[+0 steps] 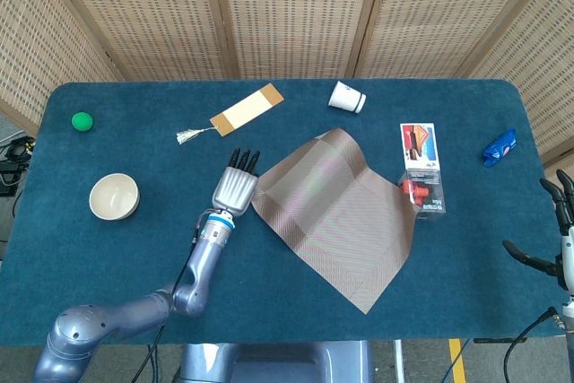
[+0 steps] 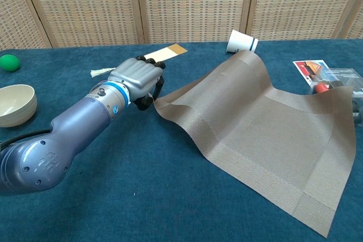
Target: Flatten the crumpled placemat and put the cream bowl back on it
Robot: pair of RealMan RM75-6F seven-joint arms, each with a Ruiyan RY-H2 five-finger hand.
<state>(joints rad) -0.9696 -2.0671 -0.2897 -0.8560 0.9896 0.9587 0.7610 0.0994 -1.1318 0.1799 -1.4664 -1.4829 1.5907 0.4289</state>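
My left hand (image 2: 136,77) pinches the placemat (image 1: 336,213) corner; fingertips hidden.
Right hand (image 1: 558,239) spread, half cropped at table edge (image 1: 538,302).

Brown woven placemat (image 1: 336,217) mid-table, cream bowl (image 1: 114,196) far to its left, robot's left hand (image 1: 234,189) at its left corner, white paper cup (image 1: 346,97) behind it, clear plastic package (image 1: 424,189) at its right edge, green ball (image 1: 82,120) behind the bowl.

left arm (image 2: 62,134): glossy blue-grey shell, blue wrist ring
left hand (image 2: 134,77): silver back, black fingers
right hand (image 1: 554,238): black, lower right
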